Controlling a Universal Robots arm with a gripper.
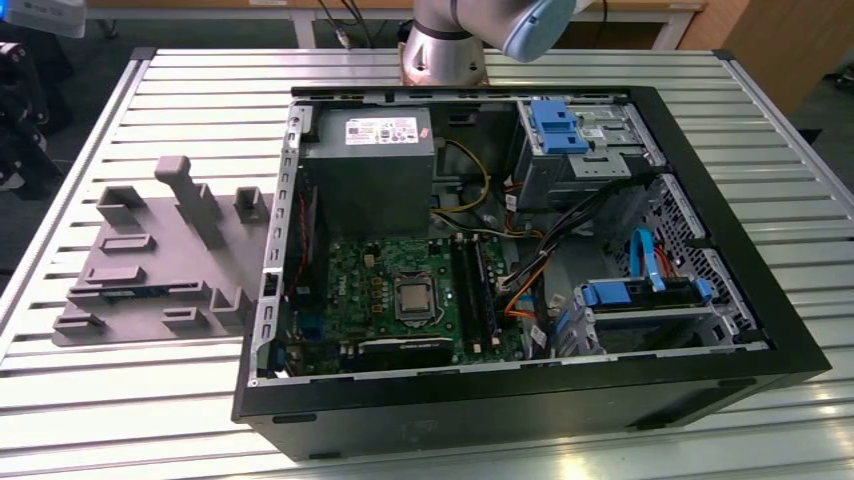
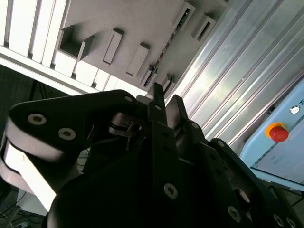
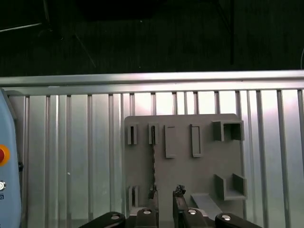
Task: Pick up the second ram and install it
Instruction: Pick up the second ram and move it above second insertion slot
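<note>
The second ram (image 3: 154, 166) stands on edge in the grey holder tray (image 3: 228, 156), seen as a thin line between two slotted posts; in the exterior view it is a bluish strip (image 1: 134, 291) on the tray (image 1: 147, 250). My gripper (image 3: 166, 192) hangs well above the tray, nearly closed, with nothing between its black fingers (image 3: 179, 191). One finger lines up over the stick. In the second wrist view the gripper (image 2: 166, 102) points down at the tray (image 2: 133, 28).
The open computer case (image 1: 534, 400) lies on the slatted metal table (image 1: 160, 400) on the exterior view's right, with the motherboard (image 1: 387, 290), cables and blue drive brackets (image 1: 554, 125) inside. A light blue box with a red button (image 2: 278, 132) sits near the table edge.
</note>
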